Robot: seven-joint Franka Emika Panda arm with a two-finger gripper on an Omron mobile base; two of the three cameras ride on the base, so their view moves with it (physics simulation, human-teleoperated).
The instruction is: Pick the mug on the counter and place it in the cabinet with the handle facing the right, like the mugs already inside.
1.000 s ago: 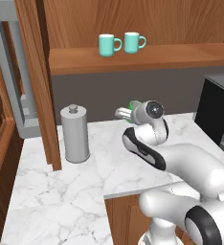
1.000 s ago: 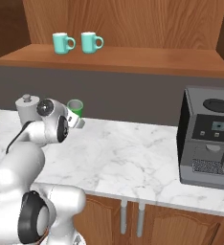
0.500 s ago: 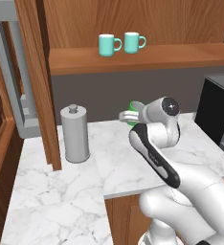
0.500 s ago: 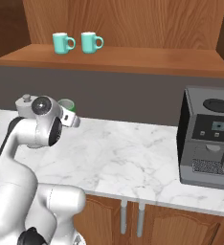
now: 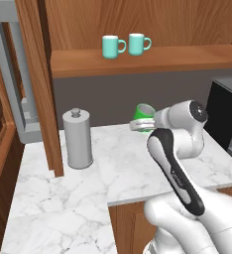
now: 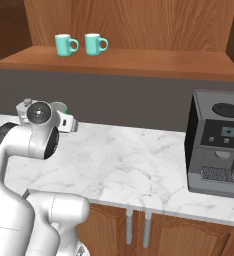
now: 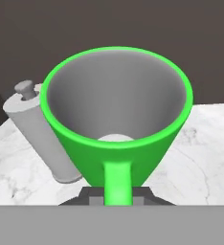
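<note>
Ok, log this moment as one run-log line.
phase: carry | green mug in fingers, tilted, above counter | handle toward camera | teal mugs on cabinet shelf | placed: no

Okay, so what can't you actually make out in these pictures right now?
- Jaws and their hold: hidden under the mug in the hand view, partly behind the arm in the right base view.
- Mug body: mostly behind the arm in the right base view.
- Coffee machine: cut by the left base view's right edge.

Rendered kitchen, marble counter (image 6: pixel 139 160), wooden cabinet (image 6: pixel 139 62) shelf with teal mugs (image 6: pixel 81 44), coffee machine (image 6: pixel 216 145), grey canister (image 5: pixel 77 139)
</note>
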